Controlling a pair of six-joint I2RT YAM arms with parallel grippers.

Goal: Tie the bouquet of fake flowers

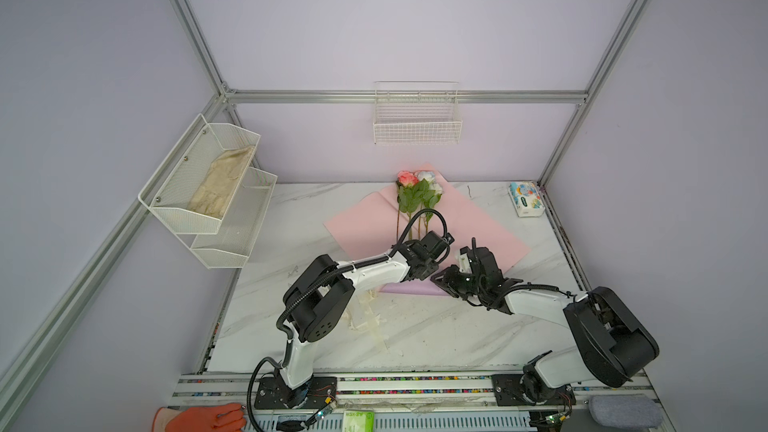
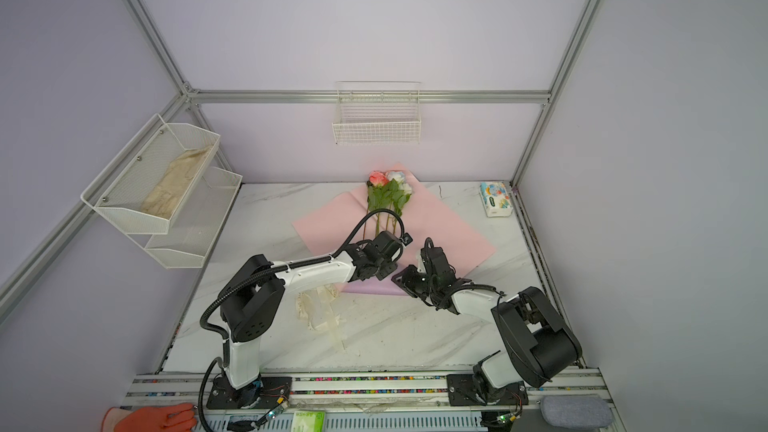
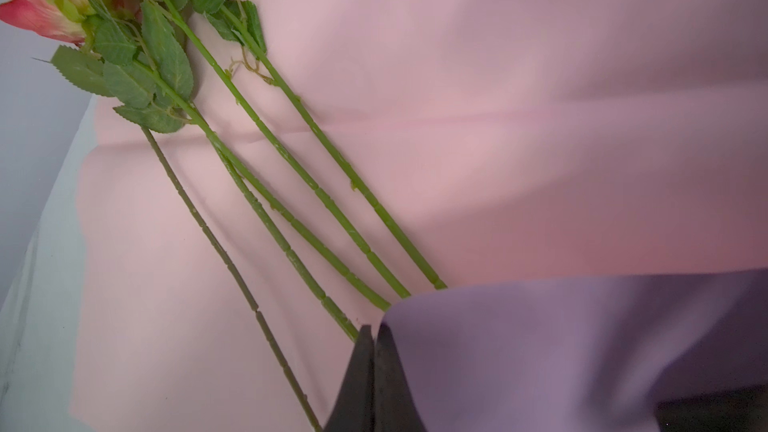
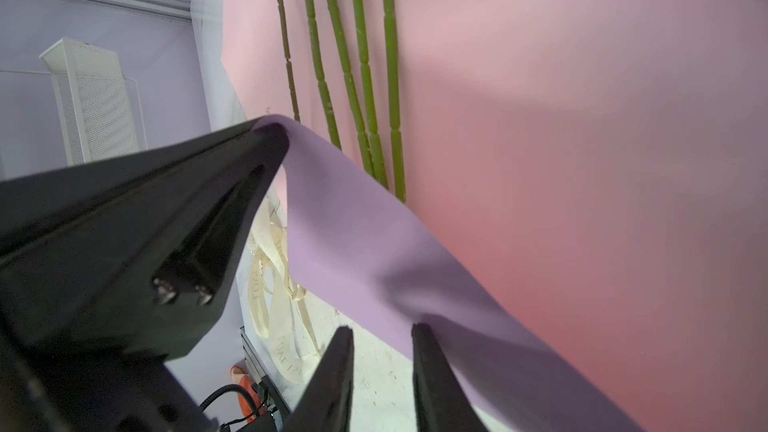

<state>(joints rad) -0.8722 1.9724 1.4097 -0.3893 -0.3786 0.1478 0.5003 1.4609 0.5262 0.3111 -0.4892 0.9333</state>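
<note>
Bouquet (image 1: 417, 197) lies flat on a pink paper (image 1: 478, 226) sheet at the back-centre of the desk (image 1: 415, 334), with the blooms toward the far wall and the stems (image 3: 291, 184) pointing at the arms. The stems are loose and fanned apart, untied.

Left gripper (image 3: 372, 332) has its jaws together, pinched on the paper's near corner, which is lifted and curled over the stem ends so the lilac underside shows. Right gripper (image 4: 382, 330) has its jaws apart with nothing in them; one tip is at the folded edge.

Cream ribbon (image 4: 266, 284) sits in a loose heap on the desk beside the paper, not around anything yet.

Handling, as a judgement:
- The flowers look very light.
- The stems are thin, smooth plastic and probably springy, so likely to roll or slide on the paper.
- The heads are soft fabric and would crush, so avoid them.
- Best hold is the bare lower stems below the leaves, bunched together first.
- The paper is thin and floppy; it creases easily and could slip from a corner pinch.
</note>
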